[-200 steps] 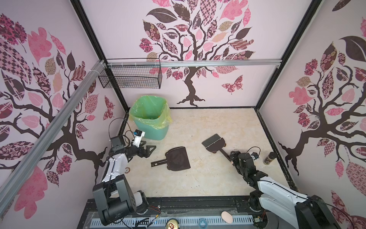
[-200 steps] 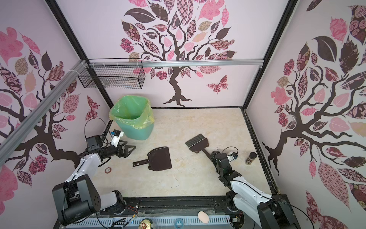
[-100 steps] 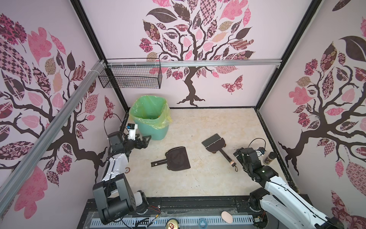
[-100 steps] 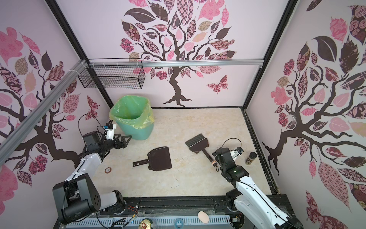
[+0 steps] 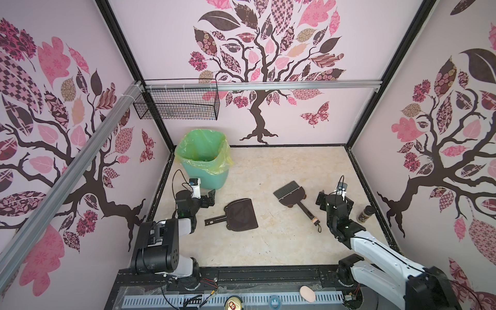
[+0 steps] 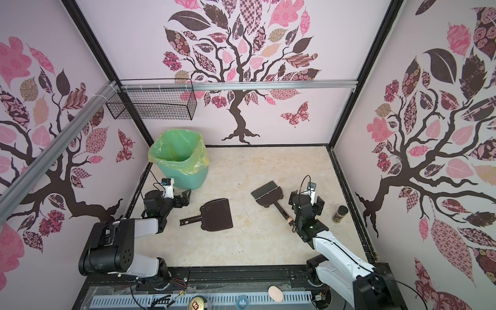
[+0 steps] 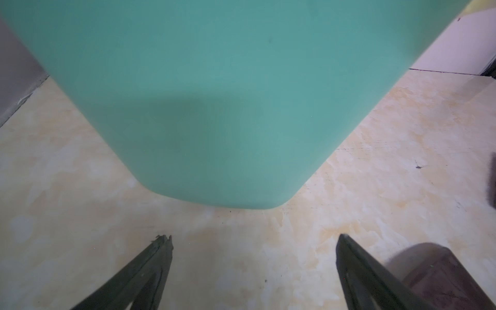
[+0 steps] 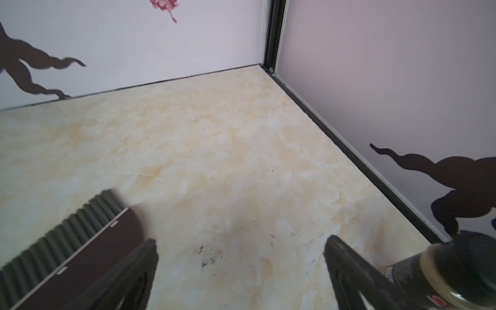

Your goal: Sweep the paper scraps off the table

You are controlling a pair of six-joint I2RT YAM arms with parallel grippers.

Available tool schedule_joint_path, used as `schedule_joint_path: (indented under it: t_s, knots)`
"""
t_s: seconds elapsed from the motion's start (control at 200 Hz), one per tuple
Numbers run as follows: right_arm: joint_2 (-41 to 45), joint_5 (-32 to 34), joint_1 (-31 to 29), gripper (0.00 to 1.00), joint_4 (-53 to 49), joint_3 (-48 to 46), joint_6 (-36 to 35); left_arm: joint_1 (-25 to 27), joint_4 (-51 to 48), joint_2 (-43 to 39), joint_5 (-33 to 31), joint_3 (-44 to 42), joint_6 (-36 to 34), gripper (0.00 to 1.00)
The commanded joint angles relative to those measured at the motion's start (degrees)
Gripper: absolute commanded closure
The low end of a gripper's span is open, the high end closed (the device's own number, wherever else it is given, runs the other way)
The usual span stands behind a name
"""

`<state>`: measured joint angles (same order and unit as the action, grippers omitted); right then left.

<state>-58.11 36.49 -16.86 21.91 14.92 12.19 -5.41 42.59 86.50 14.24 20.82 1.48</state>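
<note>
Item 1, worktop [image 5: 271,243]: beige marbled top, black edging. No paper scraps seen on it in any view, only faint dark scuffs. Paper scraps: prob. all in the bin [image 5: 214,178], which is teal w/ a green-yellow liner and stands near the back-left corner. Its inside is mostly in shadow; there is a hint of orange low down, too small to be sure. Item 2, dustpan [image 5: 243,218]: dark, flat on the worktop centre-left, pan bare as far as it shows. Item 3, brush [image 5: 290,192]: flat on the worktop right of the dustpan, bristles toward the back wall, handle toward the right arm. Left hand [image 5: 211,197]: jaws wide apart w/ nothing between them, low over the worktop just beside the bin wall. The left wrist view shows the bin [image 7: 214,94] close ahead, not touching. Right hand [image 5: 334,201]: jaws wide apart, empty, between the brush handle and a small dark jar [image 5: 365,214], apart from both. Wire basket [image 5: 177,105] on the back-left rail: nothing plainly in it. Step in hand (judgement): sweeping looks done and the tools are laid down, leaving a check for strays & parking both arms. To do it well, lift each hand straight up before drawing back. Keep the left hand off the bin so it doesn't tip or slide. Keep the right hand clear of the brush handle and of the jar, which looks light & easy to knock. Scan behind the bin & under the pan, spots hidden from the views.
</note>
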Motion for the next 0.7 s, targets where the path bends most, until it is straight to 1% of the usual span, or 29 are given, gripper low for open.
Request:
schedule_joint_path:
  t_s: [0.0,0.065,0.11,0.135,0.18,0.21,0.25,0.305,0.345,0.37,0.425,0.695]
  knots:
    - [-6.5,-6.1,5.0,0.0,32.9,-5.6,-6.2,1.3,9.9,3.8,-10.5,0.9,0.2,0.03]
    - [-14.1,-6.5,6.5,0.0,43.6,-7.4,-7.2,2.4,6.5,2.2,-11.7,1.1,-1.0,0.03]
    - [-20.4,-5.7,6.8,0.0,52.8,-7.4,-9.7,2.4,8.8,2.9,-12.5,0.5,-0.5,0.03]
    - [-23.3,-7.1,7.1,0.0,56.5,-7.7,-10.4,2.4,9.5,3.1,-13.0,0.4,-0.2,0.03]
    - [-28.2,-8.6,7.9,0.0,59.0,-6.5,-10.0,2.4,8.0,2.7,-13.0,0.7,-0.5,0.03]
    - [-31.0,-11.0,8.2,0.0,61.0,-5.9,-11.3,2.4,6.2,2.4,-12.9,1.5,-0.3,0.03]
    - [-32.7,-14.1,8.2,0.0,59.3,-4.9,-12.0,2.4,7.0,2.9,-12.7,1.5,-0.5,0.03]
    - [-34.2,-12.6,8.3,0.0,59.5,-3.6,-11.8,2.4,6.6,2.8,-12.7,1.5,-0.5,0.03]
    - [-33.4,-12.3,8.4,0.0,54.9,-2.1,-11.3,2.4,6.1,2.5,-12.8,1.5,-0.4,0.03]
    - [-32.7,-13.3,8.8,0.0,52.2,-1.3,-10.7,2.4,6.6,2.7,-12.8,1.5,-0.4,0.03]
    - [-32.5,-14.9,10.0,0.0,49.2,0.0,-9.7,2.4,6.2,2.6,-12.8,1.6,-0.4,0.03]
    - [-32.5,-15.4,10.3,0.0,50.0,-0.3,-9.6,2.4,6.2,2.7,-14.1,1.6,-0.1,0.03]
